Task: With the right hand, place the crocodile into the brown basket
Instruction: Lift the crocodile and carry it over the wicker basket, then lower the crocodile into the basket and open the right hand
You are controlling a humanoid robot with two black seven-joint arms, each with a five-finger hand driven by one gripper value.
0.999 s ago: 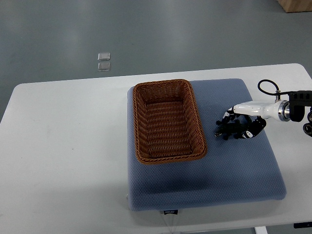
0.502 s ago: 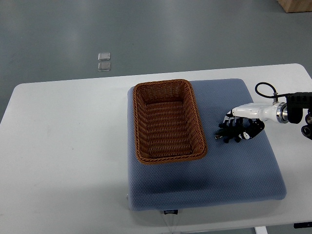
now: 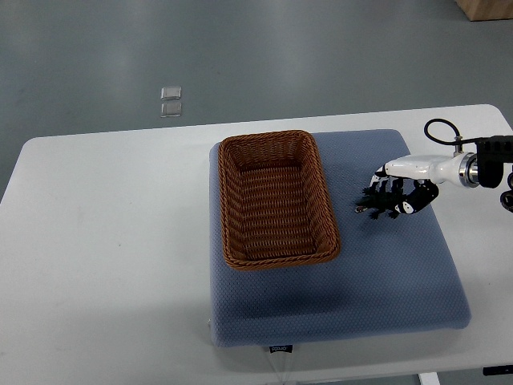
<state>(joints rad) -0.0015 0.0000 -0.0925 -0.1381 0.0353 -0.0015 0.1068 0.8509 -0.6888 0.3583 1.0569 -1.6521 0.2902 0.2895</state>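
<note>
Crocodile sits on the blue cushion, right of the brown basket, apart from its right wall and not yet inside it. It's a small dark toy, and only its snout end pokes out left of the right hand. The rest is under the hand.

Change over the last second: hand and toy have both shifted slightly toward the far side of the cushion, and the wrist has gone with them. They moved as one unit, so the grasp looks made and the carry is probably starting. I can't confirm from this steep view that the toy is clear of the cushion, as dark toy and dark finger parts blur together. The basket has not moved and is empty.

Hand state: fingers are curled down over and around the crocodile, closed on it from above, palm down. The arm enters from the right edge, with the forearm lying roughly level across the white table edge and cushion.

Relative layout: the toy is directly beneath and between the fingers, snout toward the basket. The basket opening is to the left of the hand, with a strip of bare cushion between them.

Left to do: lift enough to clear the rim, travel left over the opening, then release. The rim may snag the toy's legs if the carry is too low.

Left arm is out of view.
</note>
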